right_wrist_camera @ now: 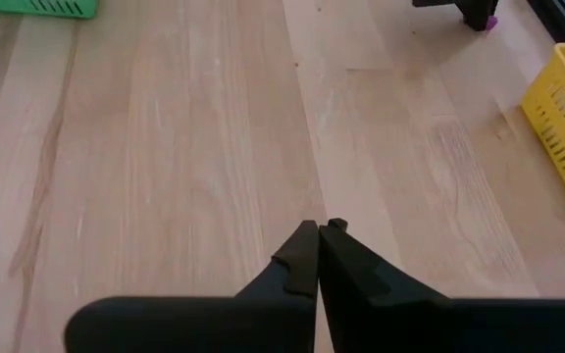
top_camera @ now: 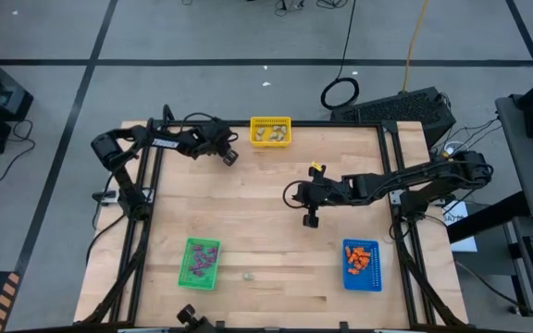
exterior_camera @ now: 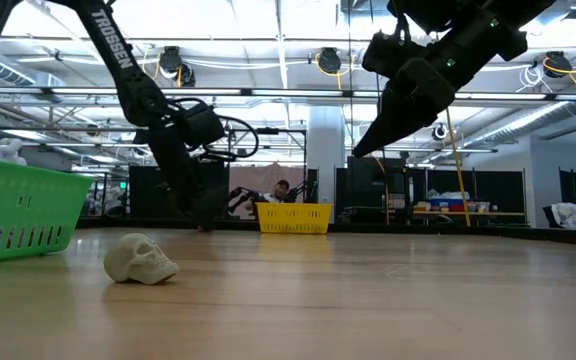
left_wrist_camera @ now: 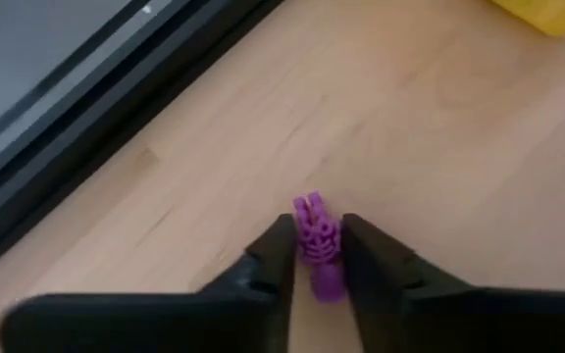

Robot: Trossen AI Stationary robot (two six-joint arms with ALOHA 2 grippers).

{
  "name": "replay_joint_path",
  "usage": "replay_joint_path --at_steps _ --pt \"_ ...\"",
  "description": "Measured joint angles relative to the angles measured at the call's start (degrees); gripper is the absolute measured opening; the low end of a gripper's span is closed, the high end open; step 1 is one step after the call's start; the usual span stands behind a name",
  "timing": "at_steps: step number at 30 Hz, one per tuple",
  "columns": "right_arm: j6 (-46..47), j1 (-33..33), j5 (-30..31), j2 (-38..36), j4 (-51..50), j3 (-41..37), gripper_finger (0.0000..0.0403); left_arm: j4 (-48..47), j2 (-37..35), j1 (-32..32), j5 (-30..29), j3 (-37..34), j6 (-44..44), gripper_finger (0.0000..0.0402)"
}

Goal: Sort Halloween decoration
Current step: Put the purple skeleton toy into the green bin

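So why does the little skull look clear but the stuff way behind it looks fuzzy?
Low view: the pale plastic skull sits close and sharp, the yellow plastic bin is softer, and ceiling lamps glare. Left wrist view: the purple skeleton trinket between the left gripper fingers is slightly blurred.

L gripper (top_camera: 230, 157) by yellow bin (top_camera: 270, 131), R gripper (top_camera: 310, 219) mid-table, green bin (top_camera: 201, 263), blue bin (top_camera: 362, 265)

Yellow bin (top_camera: 270, 131), green bin (top_camera: 201, 263), blue bin (top_camera: 362, 265)
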Motion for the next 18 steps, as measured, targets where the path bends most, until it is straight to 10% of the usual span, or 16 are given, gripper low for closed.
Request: replay_joint_path --at_steps 4,18 --pt "0.02 0.0 0.0 0.0 0.17 0.02 0.0 -0.25 0.02 -0.71 -0.19 0.0 3.94 0.0018" --pt "0.02 0.09 0.0 0.0 0.0 0.02 0.0 -11.65 -8.96 -8.75 2.06 -0.53 3.59 0.001"
